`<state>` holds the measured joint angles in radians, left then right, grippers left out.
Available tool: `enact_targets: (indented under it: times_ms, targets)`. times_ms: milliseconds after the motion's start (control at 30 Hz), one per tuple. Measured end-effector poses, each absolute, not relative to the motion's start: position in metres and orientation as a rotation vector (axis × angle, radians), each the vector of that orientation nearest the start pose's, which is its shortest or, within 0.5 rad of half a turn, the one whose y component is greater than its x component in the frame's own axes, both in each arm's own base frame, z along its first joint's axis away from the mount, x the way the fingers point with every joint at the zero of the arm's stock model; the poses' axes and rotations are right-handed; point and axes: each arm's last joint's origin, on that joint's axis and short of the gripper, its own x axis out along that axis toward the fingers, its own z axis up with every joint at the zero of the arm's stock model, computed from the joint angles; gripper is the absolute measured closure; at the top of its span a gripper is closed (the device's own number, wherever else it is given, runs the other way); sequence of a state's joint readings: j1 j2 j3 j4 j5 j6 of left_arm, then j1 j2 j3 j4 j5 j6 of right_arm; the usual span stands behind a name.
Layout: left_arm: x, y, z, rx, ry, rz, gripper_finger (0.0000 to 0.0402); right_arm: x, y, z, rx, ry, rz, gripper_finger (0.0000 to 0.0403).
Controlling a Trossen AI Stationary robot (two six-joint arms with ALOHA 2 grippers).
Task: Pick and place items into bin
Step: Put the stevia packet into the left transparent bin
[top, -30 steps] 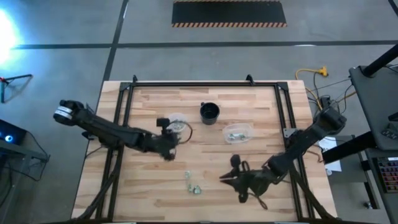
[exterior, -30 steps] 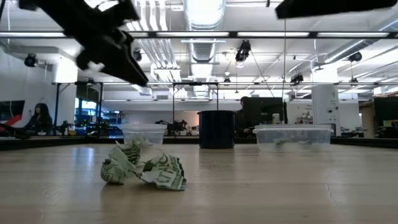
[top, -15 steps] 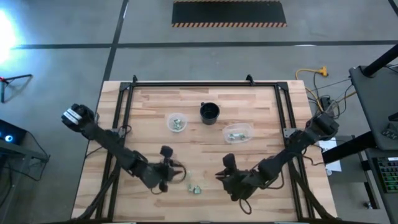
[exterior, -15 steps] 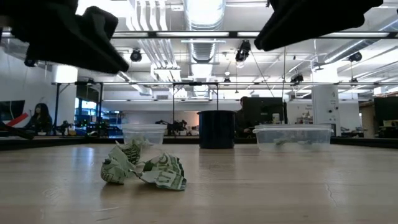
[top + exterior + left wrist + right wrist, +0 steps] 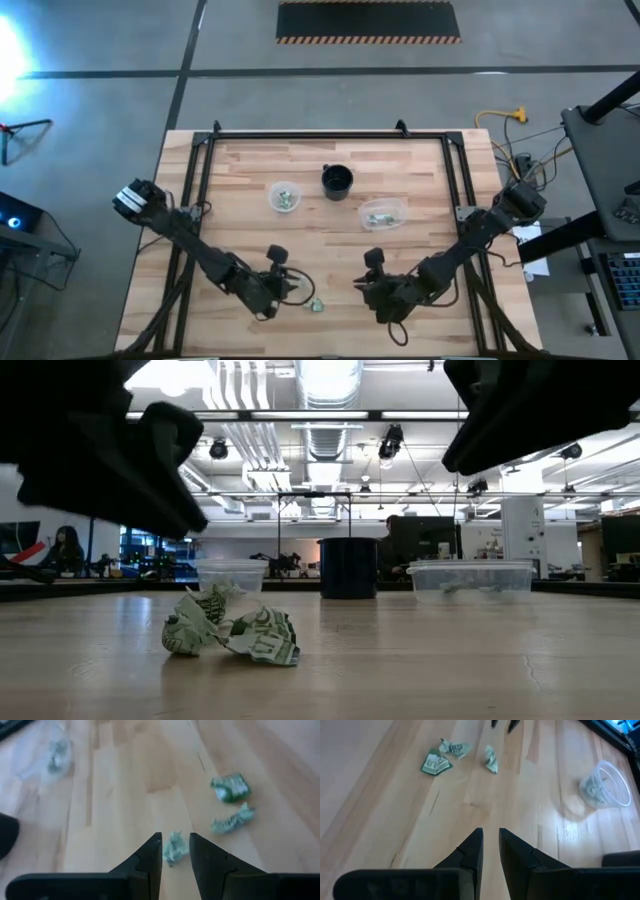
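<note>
Left end effector point(image 5: 175, 851) hovers near a crumpled wrapper point(image 5: 174, 849).

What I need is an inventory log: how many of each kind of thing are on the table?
Loose wrapper pieces: 3
Clear containers: 2, contents not counted
Black cup: 1
Total: 6

Robotics lab or industrial test hall. Wooden slat table point(image 5: 330, 250) on black metal frame point(image 5: 300, 133), standing on grey concrete floor point(image 5: 100, 110) with painted lines and black mat with hazard-striped edges point(image 5: 368, 21). Yellow cable point(image 5: 500, 117) and equipment racks beside table. Low view: high open ceiling with exposed ducts point(image 5: 330, 435), strip lights, hanging cameras point(image 5: 390, 442); large open room behind, more rigs, whitish cabinet point(image 5: 522, 525), seated person point(image 5: 62, 550) at far left.
</note>
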<state>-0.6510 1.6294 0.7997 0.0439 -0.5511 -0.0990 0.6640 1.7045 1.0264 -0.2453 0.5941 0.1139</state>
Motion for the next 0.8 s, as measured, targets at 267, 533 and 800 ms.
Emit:
enact_targets:
  times_ms: [267,533,800]
  targets:
    - [0.264,-0.181,0.144,0.389,0.699,-0.062,0.0320,0.279,0.199,0.191,-0.431,0.730,0.027,0.0351]
    - [0.264,-0.182,0.143,0.384,0.706,-0.075,0.0320,0.277,0.199,0.189,-0.434,0.735,0.030,0.0351]
    - [0.263,-0.179,0.140,0.392,0.721,-0.071,0.0320,0.278,0.199,0.190,-0.430,0.734,0.028,0.0351]
